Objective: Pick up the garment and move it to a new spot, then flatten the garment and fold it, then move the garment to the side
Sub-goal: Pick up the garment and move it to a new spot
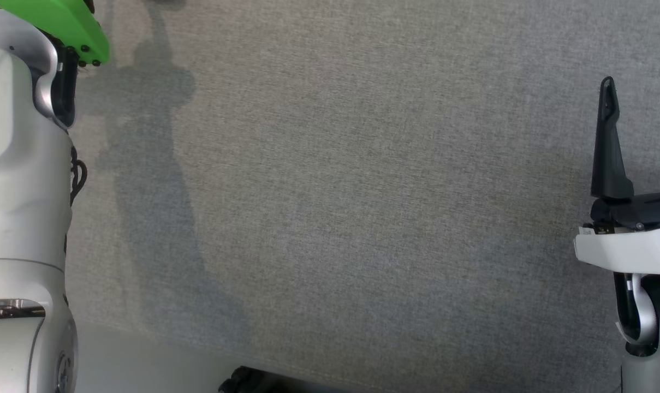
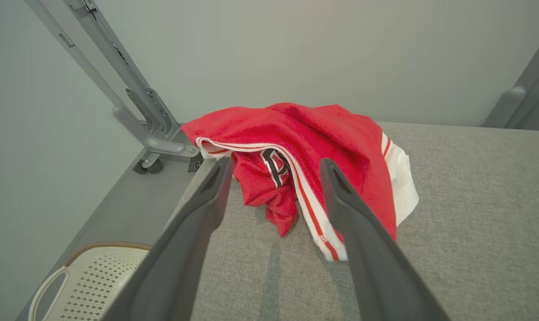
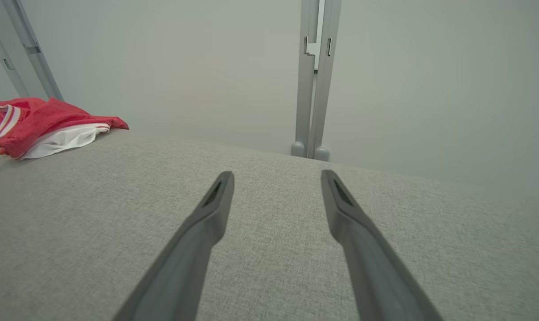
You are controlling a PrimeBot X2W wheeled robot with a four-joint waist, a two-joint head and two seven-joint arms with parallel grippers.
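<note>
The garment is a red jersey with white and red trim, lying crumpled on the grey fabric table near its far corner. In the left wrist view my left gripper is open, fingertips just short of the heap and straddling its near side, nothing between them. The right wrist view has my right gripper open over bare table, with the garment far off to the left. In the head view the right gripper stands at the right edge, one dark finger upright. My pale left forearm runs along the left edge.
A white perforated basket sits below the table's edge beside the garment's corner. Grey metal frame posts rise behind that corner, and another post stands beyond the far edge. A dark wheel-like part shows at the table's near edge.
</note>
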